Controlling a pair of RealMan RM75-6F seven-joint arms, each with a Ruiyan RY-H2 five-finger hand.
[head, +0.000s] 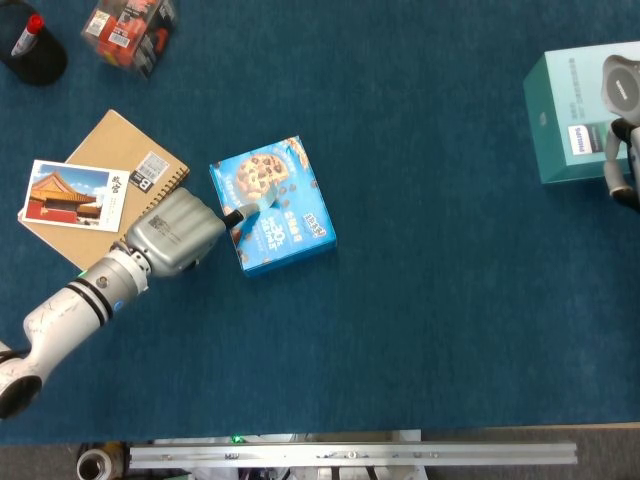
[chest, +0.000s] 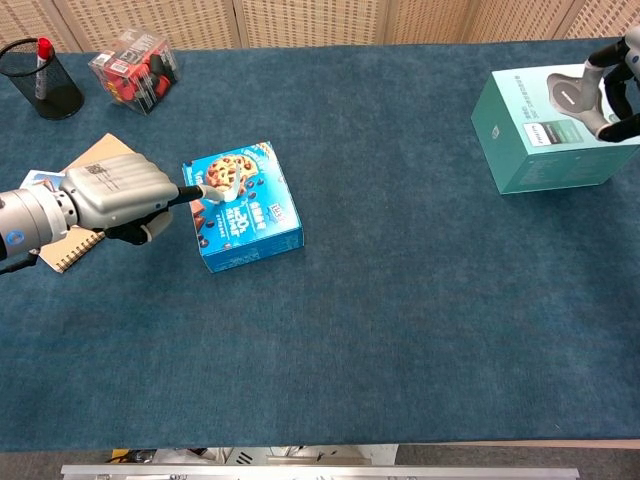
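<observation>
table (chest: 420, 330): dark blue felt-like top | wall (chest: 300, 20): tan woven panels behind far edge | rail (head: 350, 455): metal, along near edge | light: even

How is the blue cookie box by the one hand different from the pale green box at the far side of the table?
The cookie box is bright blue with cookie pictures; the pale green box is mint with a picture of a grey device and a small label. The cookie box is flat and low, while the pale green box stands taller and bulkier. The left hand touches the cookie box's top with a fingertip; the right hand is at the pale green box's right side. Both are cardboard boxes resting on the blue table.
</observation>
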